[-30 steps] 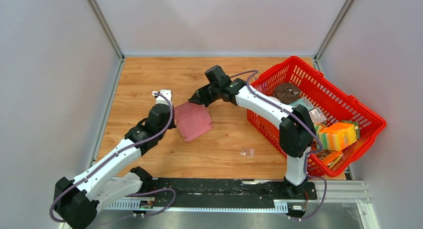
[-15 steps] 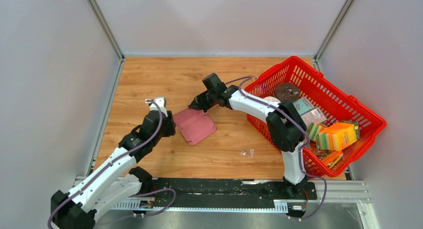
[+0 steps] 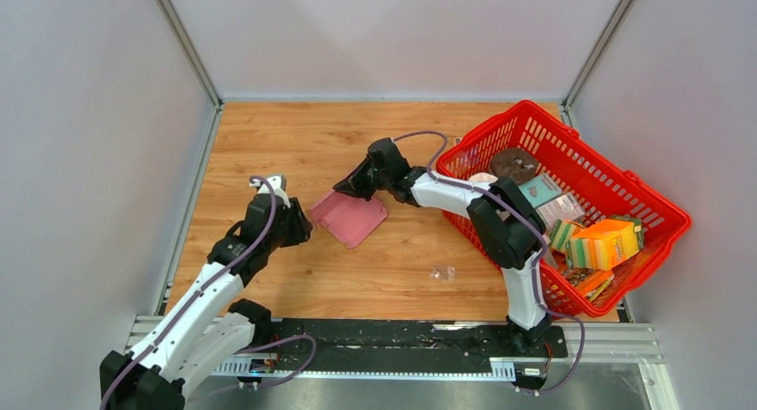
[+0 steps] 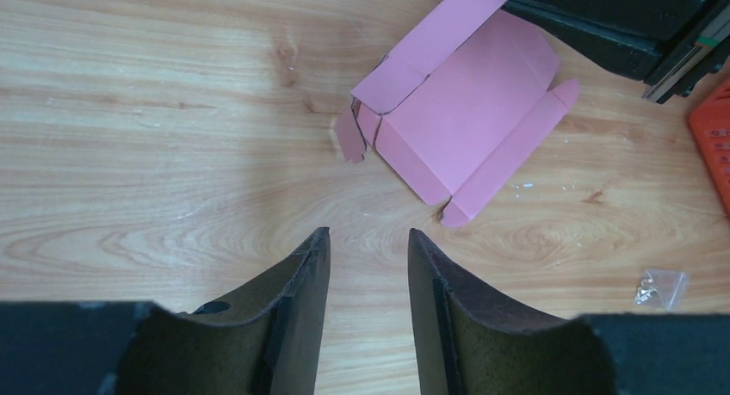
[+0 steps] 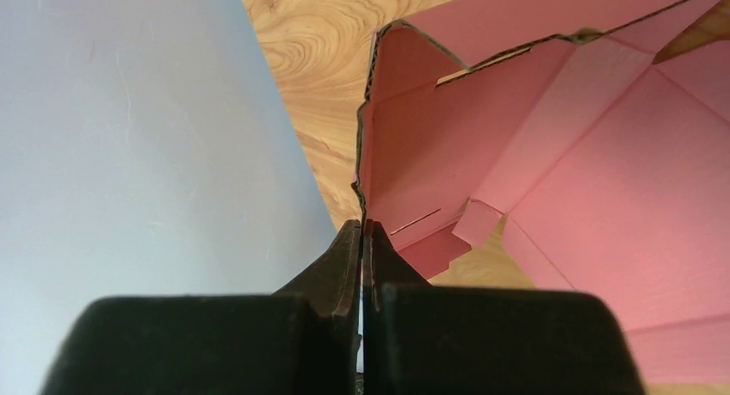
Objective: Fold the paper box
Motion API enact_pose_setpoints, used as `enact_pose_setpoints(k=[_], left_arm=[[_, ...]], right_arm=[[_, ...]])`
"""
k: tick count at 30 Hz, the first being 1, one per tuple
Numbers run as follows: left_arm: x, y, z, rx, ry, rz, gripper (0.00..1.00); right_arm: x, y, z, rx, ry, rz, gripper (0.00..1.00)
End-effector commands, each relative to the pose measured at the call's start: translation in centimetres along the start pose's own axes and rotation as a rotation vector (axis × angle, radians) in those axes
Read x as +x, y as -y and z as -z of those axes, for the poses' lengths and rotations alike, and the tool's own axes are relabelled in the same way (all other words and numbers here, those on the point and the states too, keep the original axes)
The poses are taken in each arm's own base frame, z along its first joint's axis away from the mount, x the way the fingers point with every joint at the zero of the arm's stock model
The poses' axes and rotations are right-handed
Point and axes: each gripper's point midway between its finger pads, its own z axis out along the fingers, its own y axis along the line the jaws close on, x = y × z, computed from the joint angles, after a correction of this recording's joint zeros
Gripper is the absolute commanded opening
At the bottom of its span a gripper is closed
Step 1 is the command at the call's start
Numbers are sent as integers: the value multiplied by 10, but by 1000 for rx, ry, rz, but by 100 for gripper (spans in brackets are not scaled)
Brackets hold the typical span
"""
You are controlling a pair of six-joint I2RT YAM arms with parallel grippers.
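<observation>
Nearest, the left tool (image 4: pixel 366 236) hangs over the wooden worktop (image 3: pixel 268 138), well to the left of the red basket (image 3: pixel 571 124), its two fingers spread with nothing between them and apart from the card. A small clear packet (image 3: pixel 441 272) lies just left of the basket's near corner. Farther on, the paper box (image 3: pixel 350 218) rests on the worktop just left of the basket, a pink blank part folded. The right tool (image 5: pixel 363 227) is pressed together on its far edge. Only the right wrist view shows that pinch: the raised flap's edge rises straight from between the tips, and the inner creases and a slot show. Both wrist views show the small end tabs at the side away from the basket. The top view alone shows the basket's goods. A second ago the left tool was at the box's edge farthest from the basket; now it has drawn back and opened, and the box has turned slightly. Counted: two arms, two tools, one pink box, one basket, one packet
</observation>
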Motion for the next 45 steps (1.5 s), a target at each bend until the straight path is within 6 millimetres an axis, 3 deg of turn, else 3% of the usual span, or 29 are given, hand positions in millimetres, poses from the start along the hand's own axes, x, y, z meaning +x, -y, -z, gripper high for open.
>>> enact_pose_setpoints(k=[1,4,6,11,27,30,31,32,38,43,45], left_arm=[[-15,17,-4,80,34,38,52],[-25,21,-9,85,34,30,60],[-25,18,-13,55,3,-2,60],[-19,2,-36,-58,-81,-61,52],[-36,-55,-88,-299,-44,-14,53],[-36,-52,-91,-274,-63,-17,50],[-36,-47,-89,-241,-65,-20,42],[-37,-43,-87,-218,-58,-30,41],[-40,-2,-63,39,-5,-67,42],[-51,8,-52,85,28,-100,43],[-51,11,-52,90,10,-116,36]], right_arm=[[-7,3,-8,-69,4,99,0],[-10,14,-14,-58,-9,82,0],[-11,14,-16,-81,-20,48,0],[-15,14,-18,-90,-29,15,0],[-13,15,-16,-108,-90,-81,0],[-16,17,-16,-106,-89,-73,0],[-16,18,-16,-102,-88,-70,0],[-17,22,-17,-95,-87,-66,0],[-21,21,-15,-105,-82,-62,0],[-24,16,-12,-106,-68,-53,0],[-25,16,-13,-106,-66,-53,0]])
